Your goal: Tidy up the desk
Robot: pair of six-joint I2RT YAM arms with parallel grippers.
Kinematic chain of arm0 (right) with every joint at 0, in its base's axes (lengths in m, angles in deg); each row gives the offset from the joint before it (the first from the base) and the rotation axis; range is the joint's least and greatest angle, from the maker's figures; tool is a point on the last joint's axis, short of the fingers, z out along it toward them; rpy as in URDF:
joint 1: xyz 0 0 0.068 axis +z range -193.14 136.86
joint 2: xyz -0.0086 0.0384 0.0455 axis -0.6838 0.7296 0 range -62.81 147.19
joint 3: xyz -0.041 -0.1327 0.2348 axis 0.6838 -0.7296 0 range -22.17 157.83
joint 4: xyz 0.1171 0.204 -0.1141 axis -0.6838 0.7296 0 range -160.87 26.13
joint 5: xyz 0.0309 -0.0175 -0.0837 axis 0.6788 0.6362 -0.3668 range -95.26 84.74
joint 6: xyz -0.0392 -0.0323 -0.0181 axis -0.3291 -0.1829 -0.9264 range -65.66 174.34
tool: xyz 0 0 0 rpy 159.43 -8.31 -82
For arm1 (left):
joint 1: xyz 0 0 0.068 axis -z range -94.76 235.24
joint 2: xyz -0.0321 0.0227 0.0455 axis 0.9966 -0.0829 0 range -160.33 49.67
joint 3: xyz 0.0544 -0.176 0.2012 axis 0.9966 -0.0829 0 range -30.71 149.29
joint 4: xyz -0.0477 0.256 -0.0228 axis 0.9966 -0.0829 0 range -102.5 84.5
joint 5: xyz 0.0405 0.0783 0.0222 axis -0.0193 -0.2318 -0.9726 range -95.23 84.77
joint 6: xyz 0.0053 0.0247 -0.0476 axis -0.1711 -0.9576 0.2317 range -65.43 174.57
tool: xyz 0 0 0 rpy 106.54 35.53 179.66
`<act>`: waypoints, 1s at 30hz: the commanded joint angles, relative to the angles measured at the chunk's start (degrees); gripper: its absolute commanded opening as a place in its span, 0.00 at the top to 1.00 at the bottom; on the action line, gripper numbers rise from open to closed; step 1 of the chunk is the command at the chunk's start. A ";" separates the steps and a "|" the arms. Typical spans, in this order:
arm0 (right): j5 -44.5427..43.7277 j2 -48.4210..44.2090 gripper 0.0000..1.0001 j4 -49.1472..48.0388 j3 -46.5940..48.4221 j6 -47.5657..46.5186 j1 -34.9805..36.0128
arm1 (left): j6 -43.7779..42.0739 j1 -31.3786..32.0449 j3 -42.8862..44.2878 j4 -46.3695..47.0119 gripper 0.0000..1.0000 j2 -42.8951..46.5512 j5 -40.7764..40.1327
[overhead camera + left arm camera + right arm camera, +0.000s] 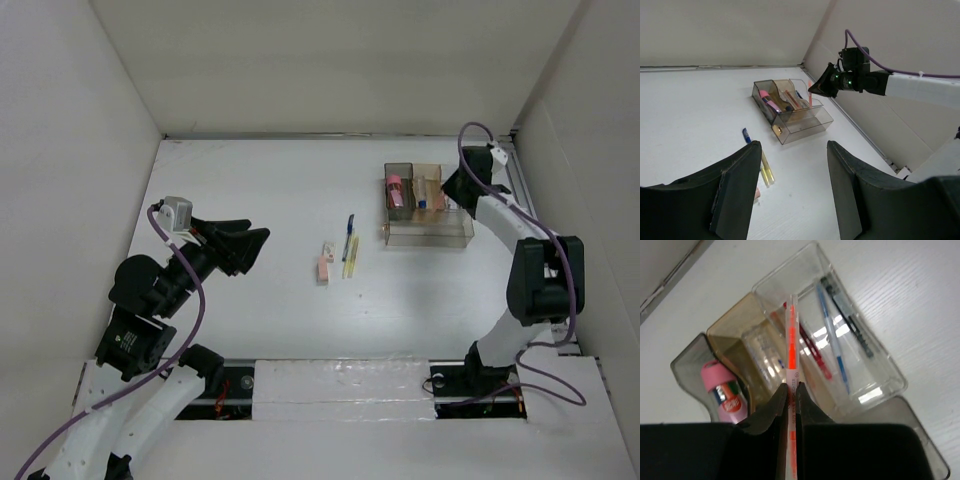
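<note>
The white desk (280, 200) carries a clear compartmented tray (427, 235) at the back right. My right gripper (790, 386) is shut on an orange highlighter (791, 335) and holds it above the tray (875, 385); it also shows in the left wrist view (812, 90). The tray holds a pink glue stick (722, 390), a red pen (807, 347), a blue pen (832, 340) and a black pen (852, 322). A blue pen (349, 226), a yellow highlighter (351, 257) and a pink eraser (324, 268) lie mid-desk. My left gripper (262, 243) is open and empty, left of them.
White walls (80, 120) enclose the desk on the left, back and right. A metal rail (300, 135) runs along the far edge. In the left wrist view the tray (805, 122), the yellow highlighter (767, 170) and the blue pen (746, 134) lie ahead of my open fingers.
</note>
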 commanded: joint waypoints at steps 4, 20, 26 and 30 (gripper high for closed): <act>-2.50 4.72 1.00 -1.43 8.42 -5.38 -3.22 | -0.66 0.16 -0.13 2.73 0.49 -0.21 0.83; -28.70 13.96 0.97 -2.92 12.03 -12.42 2.92 | -0.75 0.16 -0.13 2.73 0.49 -0.56 0.74; -27.83 14.57 0.96 -4.16 12.21 -14.18 4.69 | -0.75 0.16 -0.22 2.73 0.49 -0.38 0.57; -28.61 15.28 0.95 -3.63 13.26 -14.79 5.92 | -0.75 0.16 -0.13 2.64 0.49 -0.29 0.48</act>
